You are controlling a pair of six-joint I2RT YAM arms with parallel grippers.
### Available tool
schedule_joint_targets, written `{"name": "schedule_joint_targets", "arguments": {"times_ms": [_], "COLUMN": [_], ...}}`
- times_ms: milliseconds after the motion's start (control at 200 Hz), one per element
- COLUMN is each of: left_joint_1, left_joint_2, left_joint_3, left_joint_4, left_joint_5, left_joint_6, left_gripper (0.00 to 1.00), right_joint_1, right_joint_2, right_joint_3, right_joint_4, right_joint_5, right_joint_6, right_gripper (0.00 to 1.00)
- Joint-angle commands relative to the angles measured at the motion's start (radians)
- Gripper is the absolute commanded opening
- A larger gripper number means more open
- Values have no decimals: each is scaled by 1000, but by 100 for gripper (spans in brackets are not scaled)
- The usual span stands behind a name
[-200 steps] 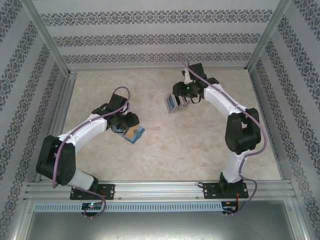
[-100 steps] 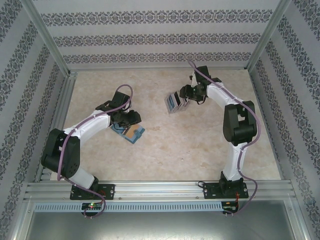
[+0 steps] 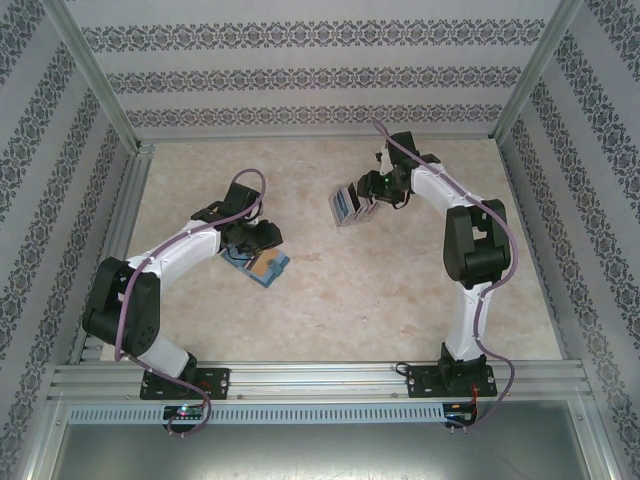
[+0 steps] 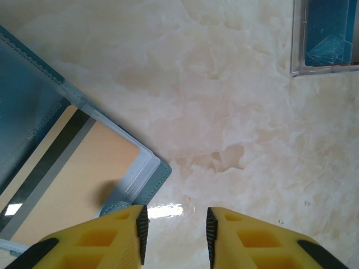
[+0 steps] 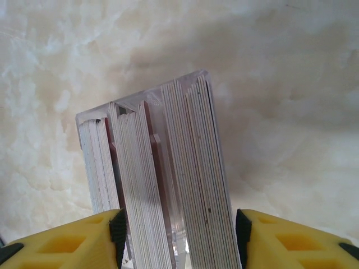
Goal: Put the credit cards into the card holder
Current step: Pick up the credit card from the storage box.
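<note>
Cream marbled tabletop (image 3: 400, 300) lies between patterned walls (image 3: 300, 80). At left the teal card holder (image 4: 39, 84) lies open with a tan card (image 4: 84, 174) in its sleeve. The left gripper (image 4: 173, 235) hangs at its corner, jaws apart on nothing. The right gripper (image 5: 179, 224) straddles the upright credit cards (image 5: 190, 157); whether it pinches them cannot be told.
</note>
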Motion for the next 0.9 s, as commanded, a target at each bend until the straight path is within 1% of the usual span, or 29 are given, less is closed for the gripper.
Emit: {"name": "schedule_joint_targets", "arguments": {"times_ms": [0, 190, 355, 510, 894], "left_joint_1": [-6, -5, -5, -5, -5], "left_joint_2": [4, 5, 13, 13, 23], "left_joint_3": [0, 2, 6, 8, 5], "left_joint_4": [5, 5, 9, 3, 5], "left_joint_5": [5, 6, 11, 11, 12], "left_joint_6": [20, 21, 20, 24, 24], "left_gripper": [36, 36, 36, 36, 36], "right_joint_1": [23, 34, 35, 40, 49], "right_joint_2": [-20, -33, 10, 38, -1], "right_joint_3": [32, 29, 52, 71, 76], "right_joint_4": [-16, -13, -27, -41, -48], "right_joint_5": [6, 15, -2, 10, 8], "right_joint_6": [-22, -27, -29, -34, -31], "right_gripper": [56, 56, 56, 56, 56]}}
